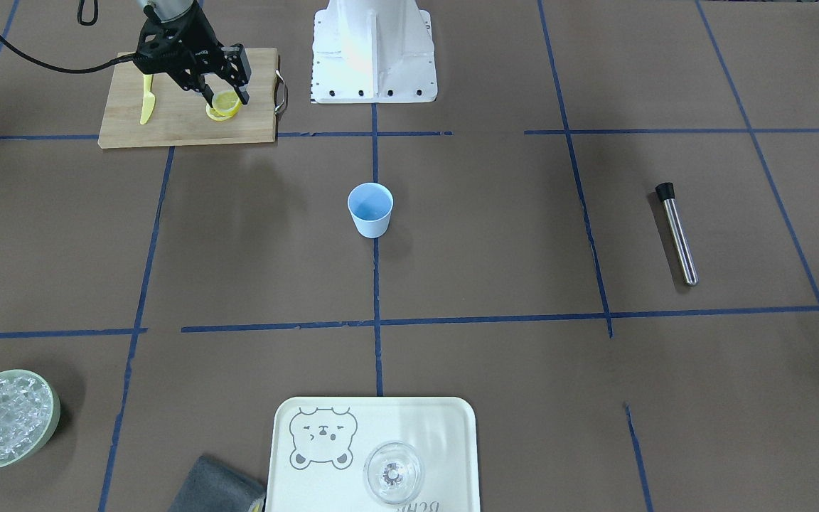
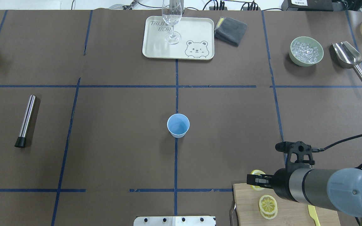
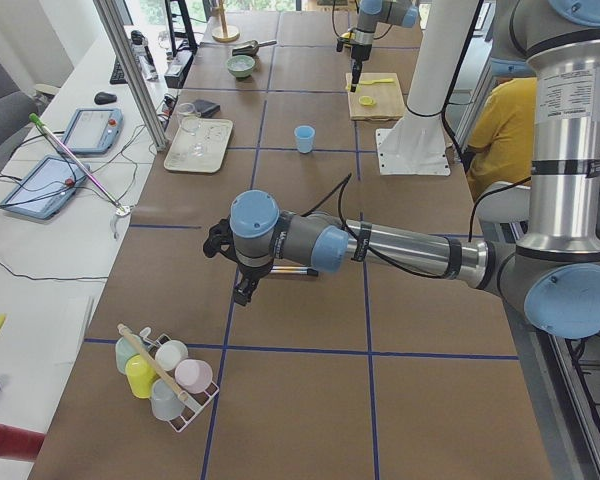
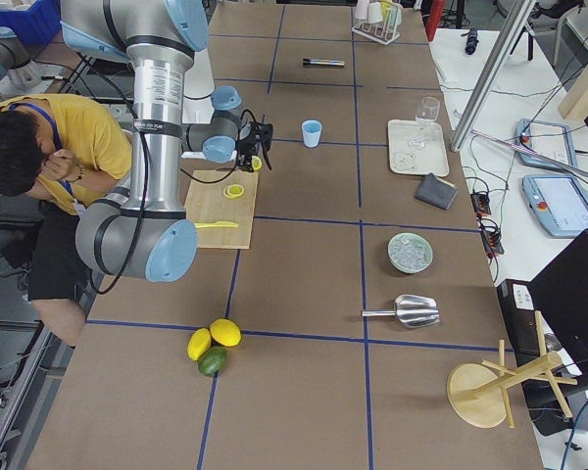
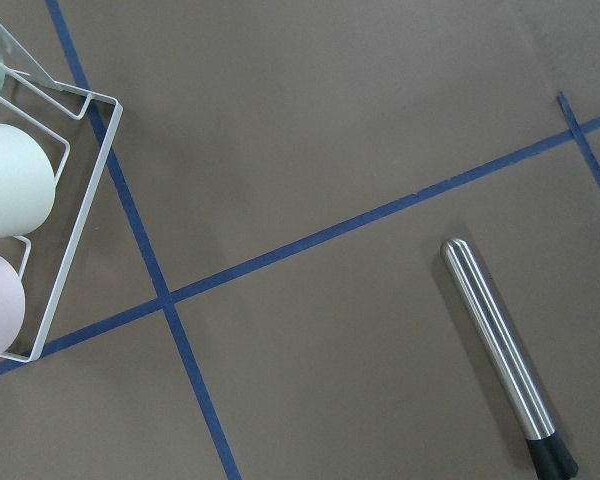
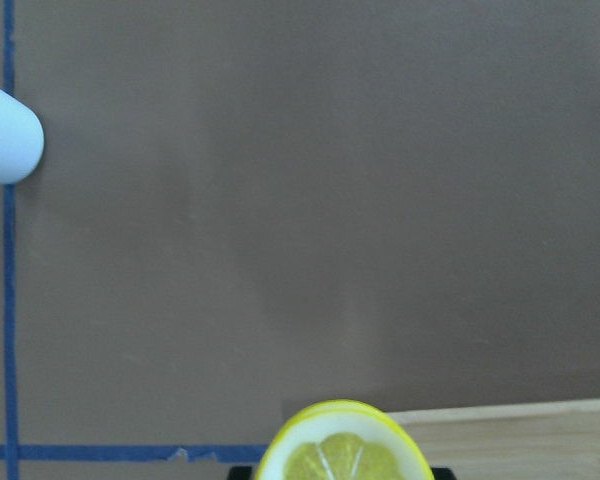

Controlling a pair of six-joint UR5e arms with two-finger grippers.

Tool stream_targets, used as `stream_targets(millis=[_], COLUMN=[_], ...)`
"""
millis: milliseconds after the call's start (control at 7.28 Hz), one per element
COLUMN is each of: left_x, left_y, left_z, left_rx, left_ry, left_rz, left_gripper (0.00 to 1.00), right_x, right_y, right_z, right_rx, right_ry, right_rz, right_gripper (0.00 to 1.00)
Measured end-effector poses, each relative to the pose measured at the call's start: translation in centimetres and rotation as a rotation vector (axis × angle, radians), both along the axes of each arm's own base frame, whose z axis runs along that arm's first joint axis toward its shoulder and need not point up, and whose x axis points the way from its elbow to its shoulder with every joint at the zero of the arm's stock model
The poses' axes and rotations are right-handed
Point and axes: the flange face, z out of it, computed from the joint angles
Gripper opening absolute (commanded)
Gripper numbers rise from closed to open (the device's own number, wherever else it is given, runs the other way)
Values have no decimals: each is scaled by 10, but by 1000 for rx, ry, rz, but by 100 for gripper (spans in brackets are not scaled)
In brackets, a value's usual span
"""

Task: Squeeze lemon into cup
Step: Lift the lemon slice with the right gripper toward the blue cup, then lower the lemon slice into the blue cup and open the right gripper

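The lemon (image 1: pixel 227 105) is a thin yellow slice held on edge between my right gripper's (image 1: pixel 225 99) fingers, just above the far corner of the wooden cutting board (image 1: pixel 168 117). It also shows in the overhead view (image 2: pixel 257 172) and at the bottom of the right wrist view (image 6: pixel 342 452). The light-blue cup (image 1: pixel 370 208) stands upright at the table's middle (image 2: pixel 178 125), well apart from the gripper, and shows at the left edge of the right wrist view (image 6: pixel 5 135). My left gripper (image 3: pixel 242 290) shows only in the exterior left view, so I cannot tell whether it is open or shut.
A second lemon slice (image 2: pixel 268 204) and a yellow knife (image 2: pixel 313 215) lie on the board. A steel muddler (image 2: pixel 26 121) lies on the robot's left. A tray (image 2: pixel 156 47) with a clear glass, a grey cloth, an ice bowl (image 2: pixel 306 51) and a scoop stand at the far side.
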Motion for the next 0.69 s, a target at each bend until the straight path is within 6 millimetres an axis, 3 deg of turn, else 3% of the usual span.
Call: stream_targets(millis=[137, 550, 687], left_x=[0, 0, 0], left_y=[1, 5, 5], left_z=[1, 6, 6], left_rx=[-2, -10, -10], left_ry=[0, -1, -1], left_rz=[0, 2, 2], left_gripper=[100, 100, 100], right_x=[-15, -71, -88], right_y=[-24, -112, -131], right_z=[-17, -103, -120], right_rx=[-8, -49, -53], right_ry=[-10, 5, 7], right_rz=[32, 121, 139], right_gripper=[64, 66, 66])
